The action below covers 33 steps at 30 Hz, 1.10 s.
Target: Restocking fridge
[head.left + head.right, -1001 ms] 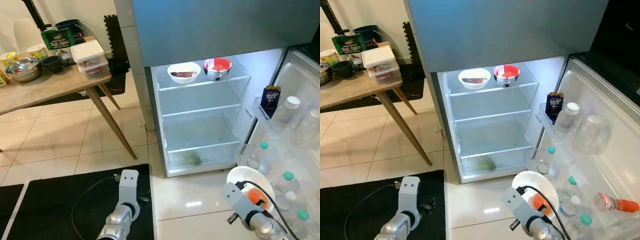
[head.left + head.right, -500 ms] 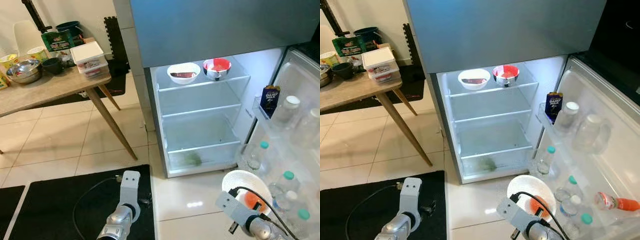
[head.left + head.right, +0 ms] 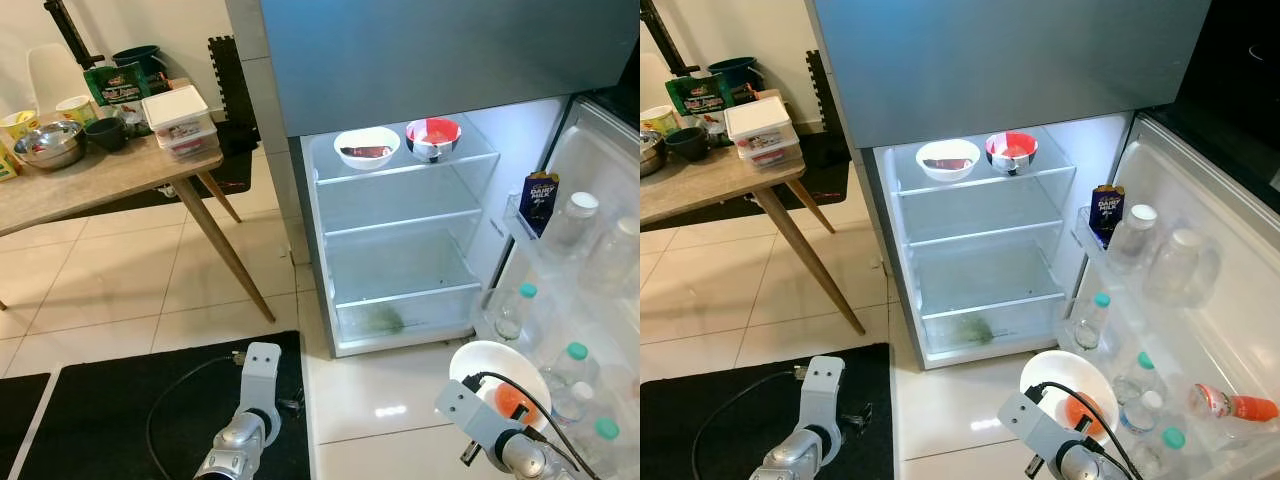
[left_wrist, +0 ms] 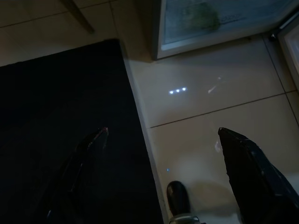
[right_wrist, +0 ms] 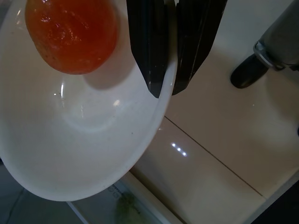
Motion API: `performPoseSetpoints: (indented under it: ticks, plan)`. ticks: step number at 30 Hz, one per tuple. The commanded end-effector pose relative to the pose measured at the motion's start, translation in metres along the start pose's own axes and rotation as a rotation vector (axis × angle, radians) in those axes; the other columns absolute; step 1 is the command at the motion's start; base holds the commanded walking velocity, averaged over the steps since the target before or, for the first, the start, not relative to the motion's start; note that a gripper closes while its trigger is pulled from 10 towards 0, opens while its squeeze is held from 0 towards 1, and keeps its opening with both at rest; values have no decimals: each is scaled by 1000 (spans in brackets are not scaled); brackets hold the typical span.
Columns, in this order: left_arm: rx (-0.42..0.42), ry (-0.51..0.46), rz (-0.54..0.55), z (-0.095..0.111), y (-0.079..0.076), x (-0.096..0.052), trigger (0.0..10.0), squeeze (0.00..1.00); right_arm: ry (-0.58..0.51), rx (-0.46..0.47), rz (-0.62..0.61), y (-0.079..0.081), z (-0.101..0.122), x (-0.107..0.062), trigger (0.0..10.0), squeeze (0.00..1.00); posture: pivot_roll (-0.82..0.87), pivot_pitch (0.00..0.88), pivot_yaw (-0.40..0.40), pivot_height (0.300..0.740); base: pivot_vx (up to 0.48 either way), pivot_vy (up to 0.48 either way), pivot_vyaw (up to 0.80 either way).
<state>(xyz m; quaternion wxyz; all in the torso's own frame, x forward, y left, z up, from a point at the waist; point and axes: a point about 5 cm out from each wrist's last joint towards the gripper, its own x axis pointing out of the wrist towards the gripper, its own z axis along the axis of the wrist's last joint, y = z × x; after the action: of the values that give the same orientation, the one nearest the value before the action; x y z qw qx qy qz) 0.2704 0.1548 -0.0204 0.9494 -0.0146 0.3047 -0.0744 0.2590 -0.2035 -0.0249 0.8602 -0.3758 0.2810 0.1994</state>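
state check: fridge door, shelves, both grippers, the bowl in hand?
Fridge door: open, bottles in its racks.
Top shelf: white bowl and red-lined bowl on it.
Middle shelf: bare.
Right gripper: shut on white bowl's rim, orange food inside.
Left gripper: open, idle above the floor.

A wooden table (image 3: pixel 120 180) stood to the left of the appliance on a tiled floor (image 3: pixel 110 290). On the table were a steel bowl (image 3: pixel 47 142), a dark bowl (image 3: pixel 106 131), two cups (image 3: pixel 75 104), a green packet (image 3: pixel 116 80) and two stacked white containers (image 3: pixel 178 118) — the containers sat at the table's right corner. A black mat (image 3: pixel 120 400) lay on the floor in the foreground — a cable (image 3: pixel 170 395) ran across it. A dark basin (image 3: pixel 135 52) stood behind the table.
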Motion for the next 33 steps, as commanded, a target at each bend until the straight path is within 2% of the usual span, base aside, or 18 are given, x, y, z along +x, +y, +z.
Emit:
performPoseSetpoints:
  ticks: [1,5,8,10,20,33]
  plan:
    - [24,-8,23,0,9,-2,10000,0,-4,39,-5,2,2,1,10000,0,-76,84,85,740,304,0,0]
    - [-4,-12,41,-1,12,-3,10000,0,-12,2,10,6,4,2,10000,0,-86,82,99,740,317,0,0]
    - [21,-9,12,-2,8,-3,10000,0,-22,51,-13,1,5,1,10000,0,-86,82,96,740,355,0,0]
    - [11,-3,30,-3,10,-3,10000,0,-7,32,-2,6,3,1,10000,0,-92,84,101,740,362,0,0]
    - [22,-3,10,-3,5,-2,10000,0,-6,45,-11,5,-2,-1,10000,0,-95,87,103,740,353,0,0]
    - [20,1,15,-6,8,-4,10000,0,-19,46,-15,2,0,-1,10000,0,-84,92,97,740,342,0,0]
